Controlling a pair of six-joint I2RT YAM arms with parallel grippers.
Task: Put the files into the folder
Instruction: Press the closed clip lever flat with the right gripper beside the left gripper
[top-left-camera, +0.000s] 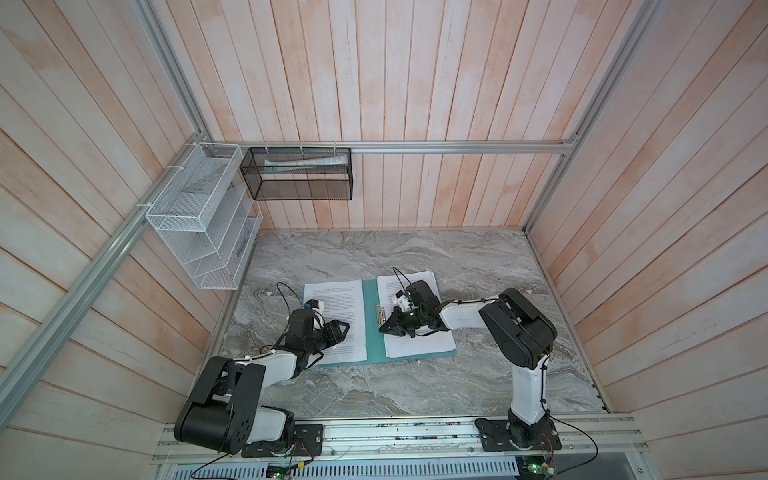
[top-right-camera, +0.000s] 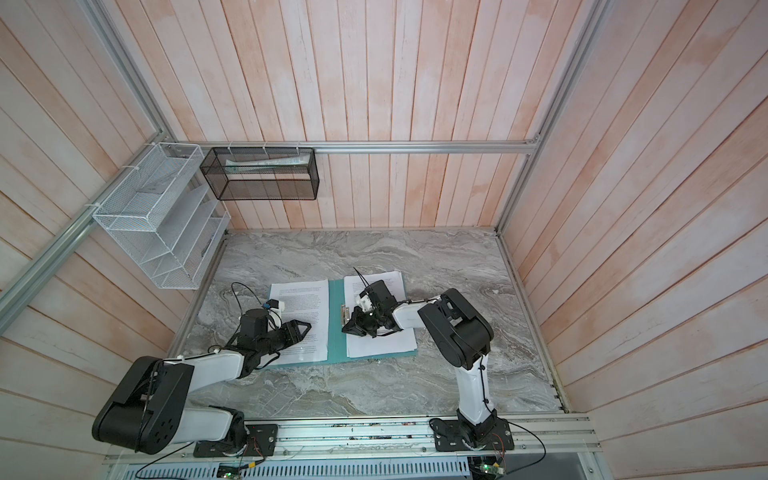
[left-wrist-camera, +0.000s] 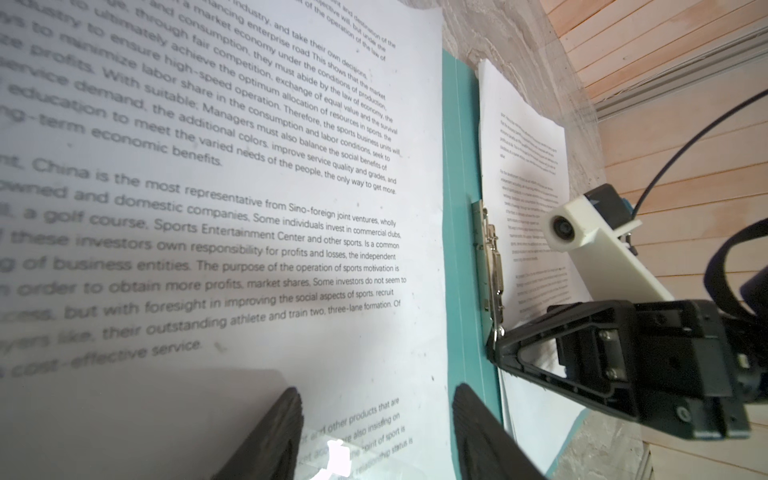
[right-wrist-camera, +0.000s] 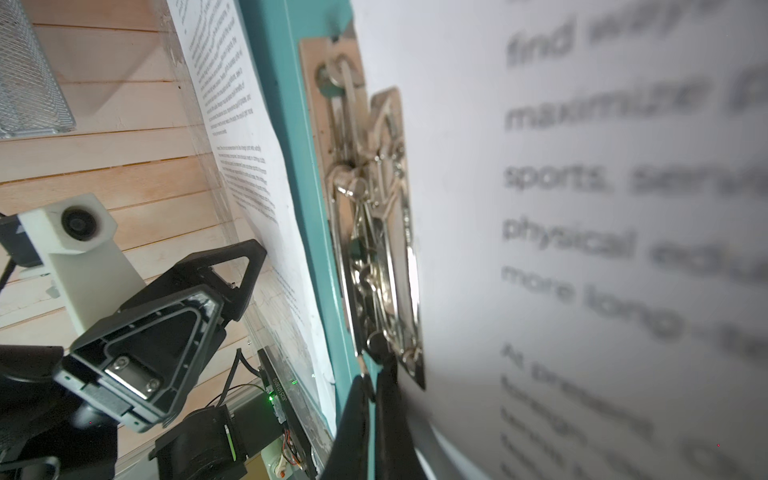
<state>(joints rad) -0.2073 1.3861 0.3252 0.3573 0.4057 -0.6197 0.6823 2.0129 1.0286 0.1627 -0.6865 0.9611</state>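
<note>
Folder (top-left-camera: 371, 347) open flat, files (top-left-camera: 336, 295) on both halves. Left gripper (top-left-camera: 345, 327) half-open, empty, over left sheet (top-right-camera: 303, 297). Right gripper (top-left-camera: 382, 330) closed, tips at clip (top-left-camera: 379, 312) end, beside right sheets (top-left-camera: 422, 345).

Left tool (top-left-camera: 345, 328) low, jaws apart; right tool (top-left-camera: 381, 330) low, jaws pressed together; both pointing inward.

The grey marble-patterned counter (top-left-camera: 415, 257) carries one thing directly, seen in both top views: a thin teal-green folder (top-left-camera: 370, 332) lying flat and open, its spine running from the far edge toward the near edge. It sits around the middle, somewhat nearer the left edge and well apart from every edge. White printed paper sheets (top-left-camera: 336, 297) cover both its flaps.
</note>
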